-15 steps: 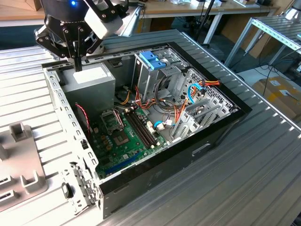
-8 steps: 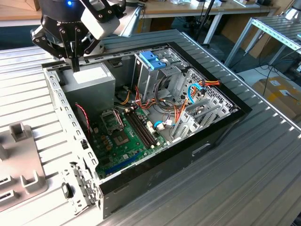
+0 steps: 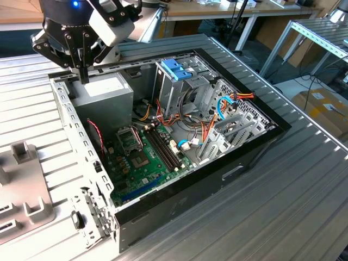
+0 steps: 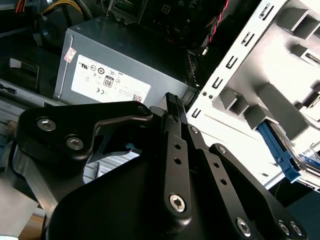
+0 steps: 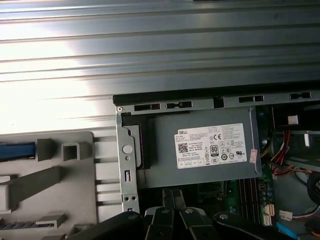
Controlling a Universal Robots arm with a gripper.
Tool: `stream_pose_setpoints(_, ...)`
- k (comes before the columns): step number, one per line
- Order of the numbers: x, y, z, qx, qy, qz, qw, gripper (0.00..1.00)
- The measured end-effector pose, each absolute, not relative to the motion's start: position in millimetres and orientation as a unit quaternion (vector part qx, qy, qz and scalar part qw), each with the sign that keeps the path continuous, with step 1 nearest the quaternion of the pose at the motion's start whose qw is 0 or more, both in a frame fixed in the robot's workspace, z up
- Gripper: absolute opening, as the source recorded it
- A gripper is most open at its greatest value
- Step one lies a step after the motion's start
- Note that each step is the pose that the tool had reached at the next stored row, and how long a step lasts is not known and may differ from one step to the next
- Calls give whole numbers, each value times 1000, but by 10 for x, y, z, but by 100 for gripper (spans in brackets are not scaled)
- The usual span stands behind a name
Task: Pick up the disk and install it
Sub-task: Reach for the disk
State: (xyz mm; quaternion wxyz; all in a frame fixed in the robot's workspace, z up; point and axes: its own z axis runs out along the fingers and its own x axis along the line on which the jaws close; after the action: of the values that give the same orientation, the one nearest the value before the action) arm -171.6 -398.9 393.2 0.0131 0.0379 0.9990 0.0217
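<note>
The disk lies in a grey plastic holder (image 5: 55, 175) beside the open computer case. A strip of its blue side rail (image 5: 17, 149) shows in the first wrist view. In the second wrist view the blue rail (image 4: 281, 152) shows again, with a corner of the label behind it. My gripper (image 3: 83, 75) hangs over the case's back corner, above the edge of the grey power-supply box (image 3: 106, 92). Its black fingers (image 4: 172, 107) stand together with nothing between them. The gripper is well apart from the disk.
The open case (image 3: 163, 125) holds a green motherboard (image 3: 147, 157), loose cables and a metal drive cage with a blue top (image 3: 176, 70). The case's white perforated wall (image 3: 70, 130) separates it from the holder (image 3: 22, 190). Everything rests on a ribbed metal table (image 3: 283, 206).
</note>
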Motion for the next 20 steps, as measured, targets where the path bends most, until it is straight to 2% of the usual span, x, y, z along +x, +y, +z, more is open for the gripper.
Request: stream_pose_setpoints(20,-1828,-3989,3932,38,999,22,13,11)
